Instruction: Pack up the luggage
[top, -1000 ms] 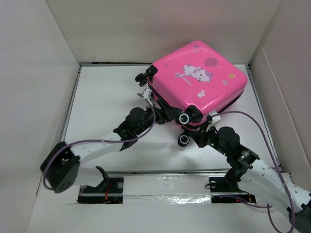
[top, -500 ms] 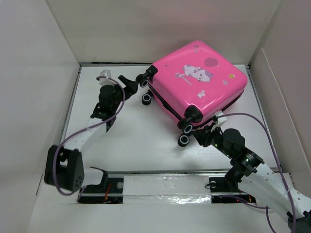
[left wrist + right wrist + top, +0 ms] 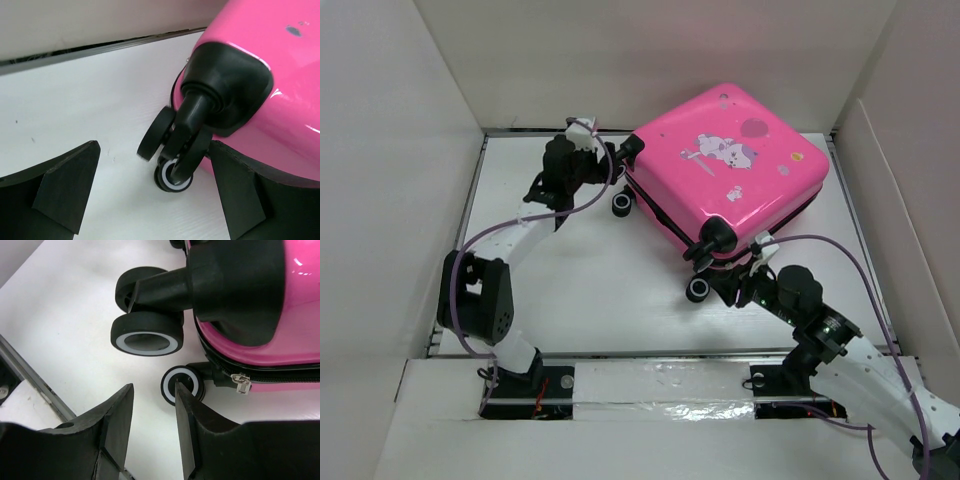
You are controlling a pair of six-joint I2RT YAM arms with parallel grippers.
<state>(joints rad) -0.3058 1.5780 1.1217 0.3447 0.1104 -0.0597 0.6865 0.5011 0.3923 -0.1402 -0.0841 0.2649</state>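
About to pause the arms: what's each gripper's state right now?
Left gripper: open, holding nothing.
Right gripper: partly open, holding nothing.

Bright, glossy pink all over the shell of the luggage (image 3: 730,165). Printed on the lid with a white and pale-pink cartoon animal, a dusky mauve balloon and a few small marks in yellow, white and grey. Black at the corner housings (image 3: 227,85) and caster wheels (image 3: 147,335), each wheel faced with a white ring. Dark zip band with a silver pull (image 3: 241,381). Matte black fingers (image 3: 65,192) on the left gripper (image 3: 155,200) and right gripper (image 3: 152,425). White arm links (image 3: 510,252), black joints, purple cables (image 3: 850,255). Plain white table (image 3: 570,290) and walls (image 3: 380,150).
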